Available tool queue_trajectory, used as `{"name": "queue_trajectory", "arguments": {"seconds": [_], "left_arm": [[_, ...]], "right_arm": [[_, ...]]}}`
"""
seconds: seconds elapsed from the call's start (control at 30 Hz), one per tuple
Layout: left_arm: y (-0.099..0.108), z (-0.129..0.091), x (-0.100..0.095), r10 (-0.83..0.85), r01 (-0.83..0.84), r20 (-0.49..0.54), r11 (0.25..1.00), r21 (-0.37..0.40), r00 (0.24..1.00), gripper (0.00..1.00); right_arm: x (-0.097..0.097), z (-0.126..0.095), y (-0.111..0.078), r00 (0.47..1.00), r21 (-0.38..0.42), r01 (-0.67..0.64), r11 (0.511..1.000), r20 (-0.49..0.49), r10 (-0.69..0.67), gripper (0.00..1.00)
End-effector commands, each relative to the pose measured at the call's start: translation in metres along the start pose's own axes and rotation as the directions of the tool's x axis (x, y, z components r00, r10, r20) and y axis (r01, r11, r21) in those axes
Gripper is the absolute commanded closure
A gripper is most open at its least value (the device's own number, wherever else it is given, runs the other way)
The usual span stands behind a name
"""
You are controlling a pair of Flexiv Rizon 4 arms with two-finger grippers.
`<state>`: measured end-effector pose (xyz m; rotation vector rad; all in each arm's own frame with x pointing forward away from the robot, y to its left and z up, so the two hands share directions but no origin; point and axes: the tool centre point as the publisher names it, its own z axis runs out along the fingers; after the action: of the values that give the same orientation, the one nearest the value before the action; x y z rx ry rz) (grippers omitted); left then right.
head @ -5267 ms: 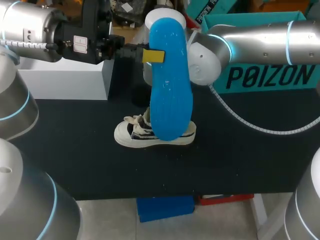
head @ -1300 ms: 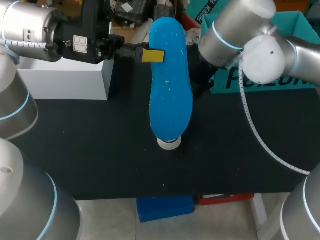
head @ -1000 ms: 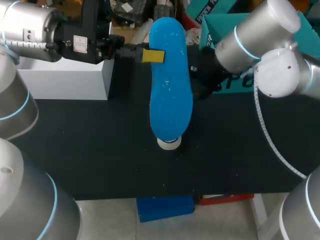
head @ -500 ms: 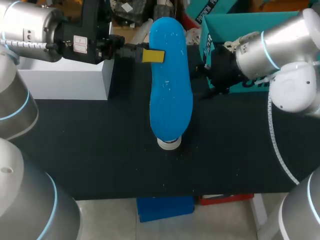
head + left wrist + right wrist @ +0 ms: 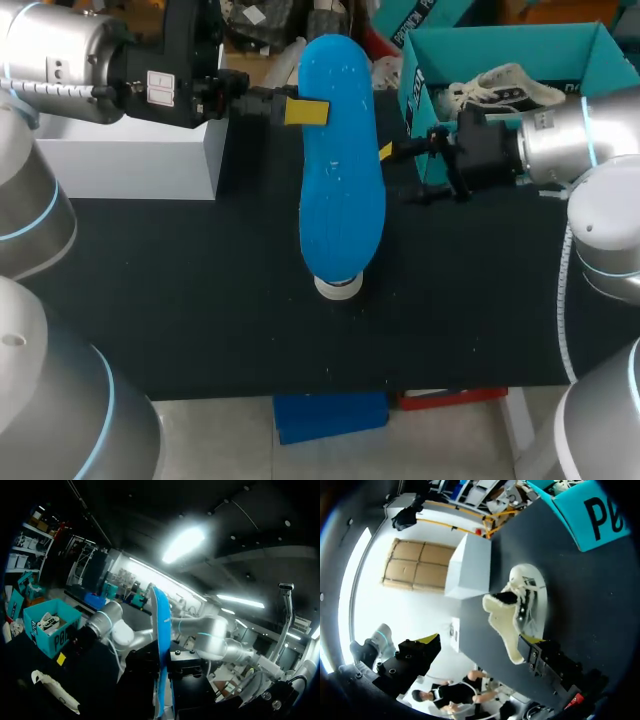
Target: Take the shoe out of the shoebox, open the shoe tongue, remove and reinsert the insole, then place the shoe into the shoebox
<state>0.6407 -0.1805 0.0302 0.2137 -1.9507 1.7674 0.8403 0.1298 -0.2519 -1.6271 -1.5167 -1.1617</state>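
Shoe: A white lace-up shoe [image 5: 522,605] lies on the black tabletop [image 5: 180,300]. From the head view only its round white heel peeks out under the insole. In the right wrist view it lies just ahead of the right fingers, and its dark hole shows.
Insole: A long blue foam insole [image 5: 342,170] hangs up in the air over the shoe. It stands on end, with its low end near the shoe's heel.
Left fingers: The left fingers [image 5: 307,112] come in from the left side. They pinch the insole near its top end and hold it tight.
Right fingers: The right fingers [image 5: 386,152] come in from the right side. They are spread apart and hold nothing. They are beside the insole, between it and the shoebox, and do not touch it.
White box: A plain white box [image 5: 130,150] stands at the far left of the tabletop.
Shoebox: A teal cardboard shoebox [image 5: 500,50] stands at the far right of the tabletop. Its top is open.
Second shoe: A second white shoe [image 5: 505,85] lies inside the shoebox.
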Motion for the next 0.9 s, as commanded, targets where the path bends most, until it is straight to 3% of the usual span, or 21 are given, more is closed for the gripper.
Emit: {"name": "queue_trajectory", "arguments": {"seconds": [0.03,0.17,0.53,0.6,0.83,0.9], "left_arm": [[0.001,0.002,-0.001,0.001,-0.001,0.002,1.000,0.001,1.000,1.00],[0.001,0.002,-0.001,0.001,-0.001,0.002,1.000,0.001,1.000,1.00],[0.001,0.002,-0.001,0.001,-0.001,0.002,1.000,0.001,1.000,1.00],[0.001,0.002,-0.001,0.001,-0.001,0.002,1.000,0.001,1.000,1.00],[0.001,0.002,-0.001,0.001,-0.001,0.002,1.000,0.001,1.000,1.00],[0.004,0.012,-0.003,0.158,-0.158,-0.005,0.986,-0.050,0.987,1.00]], "right_arm": [[-0.002,-0.002,-0.001,0.988,-0.005,-0.001,1.000,-0.154,0.000,0.00],[0.000,-0.003,-0.001,0.973,0.006,-0.018,1.000,-0.228,0.019,0.00],[-0.001,-0.004,-0.002,0.952,0.016,-0.038,0.999,-0.303,0.041,0.00],[-0.001,-0.005,-0.003,0.965,-0.002,-0.055,0.998,-0.258,0.053,0.00],[-0.001,-0.005,-0.003,0.965,-0.002,-0.055,0.998,-0.258,0.053,0.00],[-0.001,-0.005,-0.003,0.965,-0.002,-0.055,0.998,-0.258,0.053,0.00]]}}
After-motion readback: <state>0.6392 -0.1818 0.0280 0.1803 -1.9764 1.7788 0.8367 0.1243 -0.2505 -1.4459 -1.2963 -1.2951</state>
